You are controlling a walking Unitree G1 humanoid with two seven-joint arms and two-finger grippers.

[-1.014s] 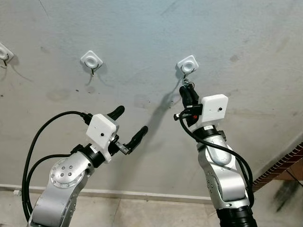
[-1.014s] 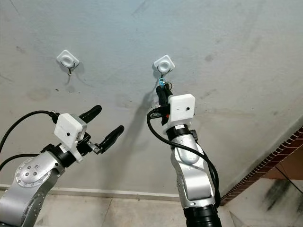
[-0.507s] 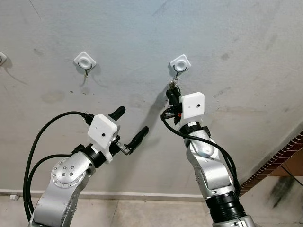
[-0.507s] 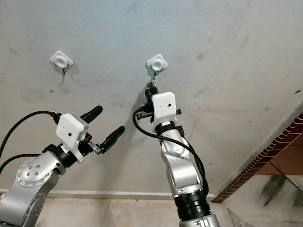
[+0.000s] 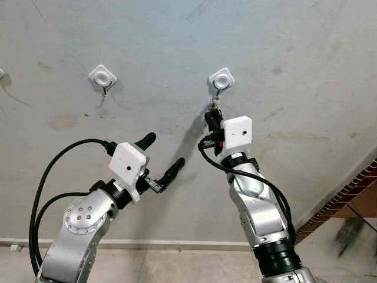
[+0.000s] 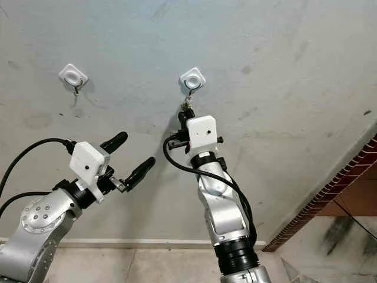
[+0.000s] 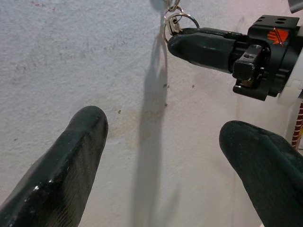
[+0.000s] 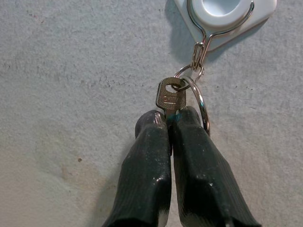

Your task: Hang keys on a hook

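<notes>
So the right gripper (image 8: 170, 118) is sitting up near the top centre of the head view, pressed close to the grey wall (image 5: 294, 53), and its two black fingers (image 8: 147, 156) are squeezing together on the blade of a brass key (image 8: 171, 99). That key is hanging on a silver key ring (image 8: 199, 101), and in the right wrist view the ring is looping through the wire hook (image 8: 198, 52) that's dangling from a white square mount (image 5: 221, 78). So the keys are just below that mount, touching the hook, while the fingertips are gripping the key.

Over in the lower left of the head view, the left gripper (image 5: 160, 156) is hovering away from the wall with its fingers spread wide apart, holding nothing. Its wrist camera is looking past both fingertips (image 7: 71, 156) at the right gripper and the ring.

Another white hook mount (image 5: 103, 77) is sitting on the wall in the upper left. A brick edge (image 5: 347, 200) is showing at the lower right.
</notes>
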